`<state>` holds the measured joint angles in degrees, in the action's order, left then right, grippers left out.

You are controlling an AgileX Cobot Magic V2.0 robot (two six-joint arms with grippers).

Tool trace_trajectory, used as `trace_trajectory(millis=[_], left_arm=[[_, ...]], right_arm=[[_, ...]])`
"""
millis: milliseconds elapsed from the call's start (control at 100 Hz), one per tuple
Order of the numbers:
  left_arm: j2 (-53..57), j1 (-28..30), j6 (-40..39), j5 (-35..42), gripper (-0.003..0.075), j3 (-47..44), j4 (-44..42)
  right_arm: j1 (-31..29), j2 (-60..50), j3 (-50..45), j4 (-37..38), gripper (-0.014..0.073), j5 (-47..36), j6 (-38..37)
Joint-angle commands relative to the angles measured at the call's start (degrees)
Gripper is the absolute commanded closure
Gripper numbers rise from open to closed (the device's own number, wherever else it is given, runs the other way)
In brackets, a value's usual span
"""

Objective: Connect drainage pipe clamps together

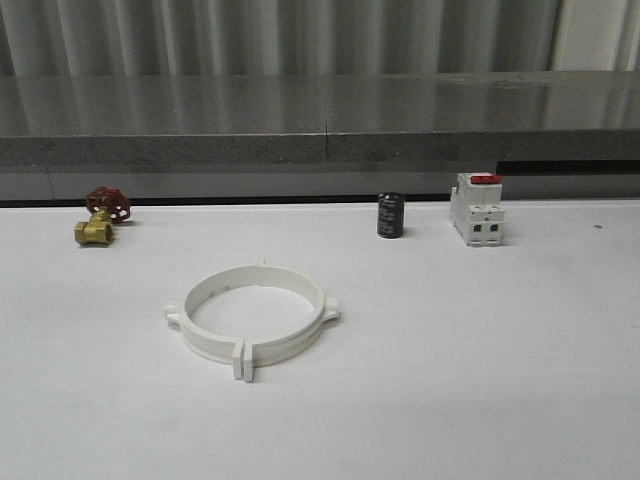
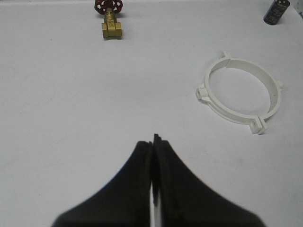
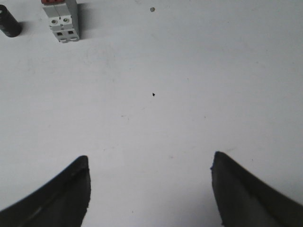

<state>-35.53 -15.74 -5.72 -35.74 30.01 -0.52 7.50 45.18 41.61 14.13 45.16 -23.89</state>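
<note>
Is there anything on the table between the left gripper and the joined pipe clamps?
No. In the left wrist view, only bare white table lies between the left gripper and the pipe clamps.

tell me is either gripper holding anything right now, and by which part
Nothing is held. The left gripper is shut on nothing, the right gripper is open, and the clamps lie on the table.
</note>
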Motion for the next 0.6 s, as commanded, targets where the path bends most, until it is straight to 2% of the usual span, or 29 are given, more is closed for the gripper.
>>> trace_trajectory(millis=[0, 110, 400, 590], left_arm=[[-0.02, -0.34, -0.07, 4.02, 0.0741, 1.41, 0.52], [-0.02, -0.34, -0.07, 4.02, 0.0741, 1.41, 0.52], [-0.02, -0.34, -0.07, 4.02, 0.0741, 1.41, 0.52], [-0.02, -0.34, -0.07, 4.02, 0.0741, 1.41, 0.52]], right_arm=[[-0.29, -5.38, -1.43, 0.72, 0.0056, -2.19, 0.7], [-0.29, -10.5, -3.72, 1.55, 0.0144, -2.11, 0.7], [-0.29, -14.21, -4.05, 3.93, 0.0666, -2.23, 0.7], [-0.29, -14.21, -4.05, 4.05, 0.0661, -2.43, 0.7]])
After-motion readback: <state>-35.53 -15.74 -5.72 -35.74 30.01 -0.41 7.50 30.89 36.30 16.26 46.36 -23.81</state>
